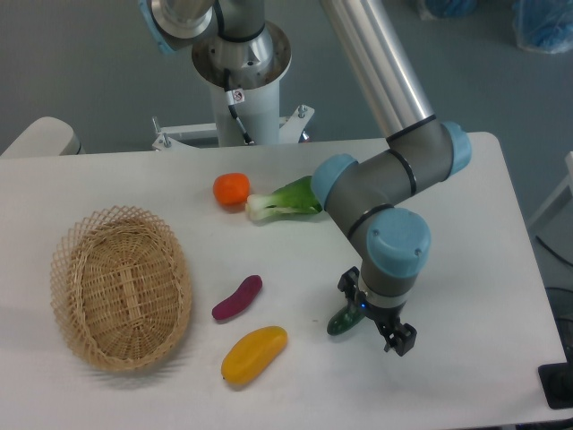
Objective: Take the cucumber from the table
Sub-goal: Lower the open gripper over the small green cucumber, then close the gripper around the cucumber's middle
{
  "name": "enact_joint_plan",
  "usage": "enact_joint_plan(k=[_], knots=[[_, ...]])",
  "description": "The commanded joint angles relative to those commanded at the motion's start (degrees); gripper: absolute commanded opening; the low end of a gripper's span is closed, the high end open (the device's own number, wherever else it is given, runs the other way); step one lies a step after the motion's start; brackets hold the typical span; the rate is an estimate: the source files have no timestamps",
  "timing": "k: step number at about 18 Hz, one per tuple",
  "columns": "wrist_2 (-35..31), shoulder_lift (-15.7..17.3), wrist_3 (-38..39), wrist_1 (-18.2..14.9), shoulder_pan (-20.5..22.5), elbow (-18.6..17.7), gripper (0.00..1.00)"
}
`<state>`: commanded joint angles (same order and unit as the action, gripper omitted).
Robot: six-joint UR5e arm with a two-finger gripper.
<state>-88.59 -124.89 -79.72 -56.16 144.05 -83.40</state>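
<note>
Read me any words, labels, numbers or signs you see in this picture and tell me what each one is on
No text here can be read.
A small white tag with a red mark hangs on the arm's base column; it is too small and blurred to read.
The cucumber, gripper, basket and table show no writing.
</note>
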Motion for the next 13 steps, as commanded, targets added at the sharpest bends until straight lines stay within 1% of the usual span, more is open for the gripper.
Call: enact_joint_plan(k=[3,6,8,13], knots=[[-0.44,0.62,0.18,0.00,-1.05,-2.37,1.00],[-0.53,0.35,0.61,0.09,-1.41,-3.08,1.00],[0.00,0.44,2.19,0.61,-1.58,-4.66,1.00],[-0.26,-0.17,2.55,0.97,-1.58,-4.40,1.00]])
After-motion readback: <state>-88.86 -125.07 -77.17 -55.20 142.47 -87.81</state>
